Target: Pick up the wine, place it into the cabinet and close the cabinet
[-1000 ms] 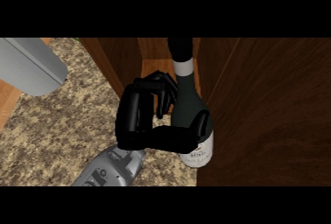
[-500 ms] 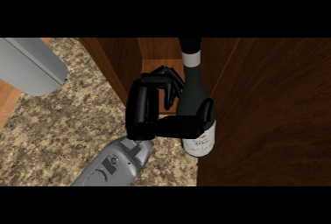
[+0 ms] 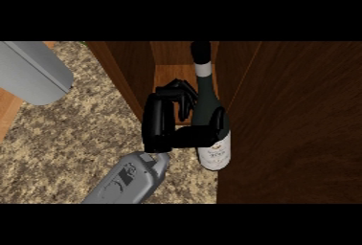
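Wine (image 3: 210,112) upright, neck toward cabinet (image 3: 290,119), left robot hand (image 3: 170,122) gripping

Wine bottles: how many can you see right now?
1. The wine bottle is held by the robot hand at the cabinet opening; the cabinet's dark interior could hide others.

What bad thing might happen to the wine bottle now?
The wine bottle is held by the hand in a narrow gap between the cabinet wall and the open cabinet door. It might bump either side going in. It also looks tilted, so it could topple if set down that way.
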Tool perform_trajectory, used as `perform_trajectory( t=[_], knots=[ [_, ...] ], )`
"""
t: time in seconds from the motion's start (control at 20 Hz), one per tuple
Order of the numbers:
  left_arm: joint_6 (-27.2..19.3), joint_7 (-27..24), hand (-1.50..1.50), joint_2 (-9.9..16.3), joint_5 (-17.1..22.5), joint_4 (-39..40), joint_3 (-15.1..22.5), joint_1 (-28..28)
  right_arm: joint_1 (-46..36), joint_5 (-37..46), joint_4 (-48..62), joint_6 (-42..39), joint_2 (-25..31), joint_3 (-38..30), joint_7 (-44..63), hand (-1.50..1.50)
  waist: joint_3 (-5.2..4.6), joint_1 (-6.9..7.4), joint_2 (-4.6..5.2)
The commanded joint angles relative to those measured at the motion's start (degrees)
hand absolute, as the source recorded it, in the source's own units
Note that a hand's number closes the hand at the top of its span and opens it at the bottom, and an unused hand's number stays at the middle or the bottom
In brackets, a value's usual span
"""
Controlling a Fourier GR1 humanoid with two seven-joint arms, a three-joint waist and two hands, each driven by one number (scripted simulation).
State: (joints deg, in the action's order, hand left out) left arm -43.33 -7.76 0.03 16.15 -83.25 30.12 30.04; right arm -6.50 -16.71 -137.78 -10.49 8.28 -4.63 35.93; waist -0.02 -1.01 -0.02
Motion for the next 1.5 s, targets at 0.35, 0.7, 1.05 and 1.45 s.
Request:
perform_trajectory(
  t=[0.35, 0.7, 1.05, 1.45],
  knots=[
    [-1.0, -9.55, 1.5, -0.03, -1.27, 11.82, 0.83, -0.01, 5.98, -1.4, -6.11, -1.16, -2.71, 2.98, -1.59, -1.5, 0.02, 0.1, 0.02],
    [-0.84, -12.67, 1.5, -0.02, 1.3, 14.52, -1.71, 0.98, 3.6, -1.65, -8.24, 1.11, -1.37, 3.03, 2.47, -1.5, 0.0, 0.29, -0.01],
    [7.47, -17.29, 1.5, -0.02, 3.26, 20.03, -10.05, 1.37, -0.51, -6.53, -6.9, 1.79, 1.84, -2.72, 4.52, -1.5, 0.0, 0.44, 0.0],
    [11.35, -13.41, 1.5, 0.23, 4.07, 28.11, -15.28, 9.56, 5.76, -1.62, -7.71, 0.8, -2.54, 3.0, -0.63, -1.5, 0.02, 0.02, 0.06]
  ],
)
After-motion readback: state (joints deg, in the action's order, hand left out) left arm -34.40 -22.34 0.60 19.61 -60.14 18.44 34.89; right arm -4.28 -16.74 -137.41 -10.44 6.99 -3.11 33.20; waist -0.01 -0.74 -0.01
